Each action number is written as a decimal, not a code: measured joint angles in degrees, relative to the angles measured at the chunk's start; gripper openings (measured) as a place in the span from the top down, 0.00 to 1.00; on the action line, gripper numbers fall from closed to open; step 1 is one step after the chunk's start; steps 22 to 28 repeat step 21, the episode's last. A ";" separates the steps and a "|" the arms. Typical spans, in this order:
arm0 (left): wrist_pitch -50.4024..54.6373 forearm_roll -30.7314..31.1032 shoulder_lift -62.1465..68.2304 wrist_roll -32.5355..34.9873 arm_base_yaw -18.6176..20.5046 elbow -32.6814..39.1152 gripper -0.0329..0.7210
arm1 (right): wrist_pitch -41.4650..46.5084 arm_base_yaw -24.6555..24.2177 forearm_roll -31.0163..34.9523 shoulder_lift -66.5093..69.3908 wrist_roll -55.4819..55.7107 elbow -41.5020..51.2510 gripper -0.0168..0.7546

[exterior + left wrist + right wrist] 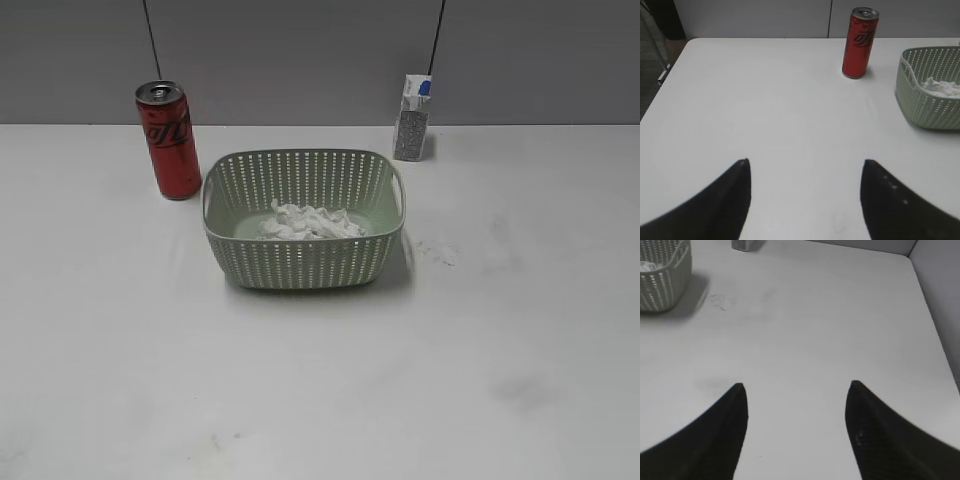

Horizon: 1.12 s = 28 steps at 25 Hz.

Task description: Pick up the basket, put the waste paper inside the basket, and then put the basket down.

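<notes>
Basket (304, 262) being carried by bench (320, 400), centre of exterior frame, upright, clear of both tools. Waste paper (308, 223) lying inside basket, on its floor; no wads being seen loose on bench. Left tool (805, 165) being held wide, empty, low in left wrist frame, well apart from basket. Right tool (796, 387) likewise wide, empty. Can (169, 140) standing upper left, carton (412, 120) upper right. Task being judged complete or nearly so; tools presumably being kept back to leave basket undisturbed.

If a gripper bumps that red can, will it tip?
Probably yes: the red can is tall and slim on a small base. Once down it would likely roll. Its tab looks unopened, so possibly full and steadier.
</notes>
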 joint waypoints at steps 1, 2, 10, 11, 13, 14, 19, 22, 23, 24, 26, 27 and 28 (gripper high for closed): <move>0.00 0.00 0.00 0.00 0.00 0.00 0.27 | 0.00 -1.53 0.05 0.00 0.08 0.00 0.37; 0.07 0.00 0.00 0.00 0.00 0.00 0.27 | 0.00 -3.10 0.05 0.00 0.06 0.00 0.37; 0.01 0.00 0.00 0.00 0.00 0.00 0.28 | 0.00 -6.45 0.05 0.00 0.06 0.00 0.37; 0.01 0.00 0.00 0.00 0.00 0.00 0.28 | 0.00 -6.45 0.05 0.00 0.06 0.00 0.37; 0.01 0.00 0.00 0.00 0.00 0.00 0.28 | 0.00 -6.51 0.05 0.00 0.06 0.00 0.37; 0.01 0.00 0.00 0.00 0.00 0.00 0.28 | 0.00 -6.51 0.05 0.00 0.11 0.00 0.37; 0.01 0.00 -0.02 0.00 0.00 0.00 0.28 | 0.00 -6.51 0.05 0.00 0.11 0.00 0.37; 0.01 0.00 -0.02 0.00 0.00 0.00 0.28 | 0.00 -6.51 0.05 0.00 0.11 0.00 0.37; 0.01 0.00 -0.02 0.00 0.00 0.00 0.28 | 0.00 -6.51 0.05 0.00 0.11 0.00 0.37; 0.01 0.00 -0.02 0.00 0.00 0.00 0.28 | 0.00 -6.51 0.05 0.00 0.11 0.00 0.37; 0.01 0.00 -0.02 0.00 0.00 0.00 0.28 | 0.00 -6.51 0.05 0.00 0.11 0.00 0.37; 0.01 0.00 -0.02 0.00 0.00 0.00 0.28 | 0.00 -6.51 0.05 0.00 0.11 0.00 0.37; 0.01 0.00 -0.02 0.00 0.00 0.00 0.28 | 0.00 -6.51 0.05 0.00 0.11 0.00 0.37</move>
